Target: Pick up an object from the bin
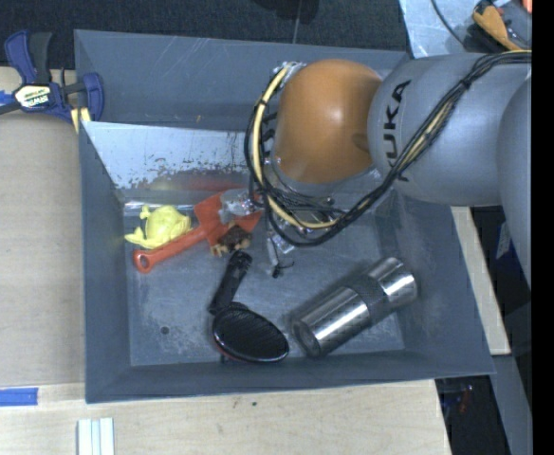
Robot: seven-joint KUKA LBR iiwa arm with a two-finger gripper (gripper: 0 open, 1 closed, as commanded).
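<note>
Just left of the jaws: black brush (237, 328), handle end nearest, long axis running away below them. Jaws' state: can't tell.

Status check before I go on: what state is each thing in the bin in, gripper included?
Gripper: low over the bin's middle, just right of the brush's handle tip.
Black brush: lying flat, head at the front wall.
Orange shovel: lying flat, left of the gripper.
Yellow toy: lying against the shovel.
Metal flask: on its side, front right, apart from the gripper.
</note>
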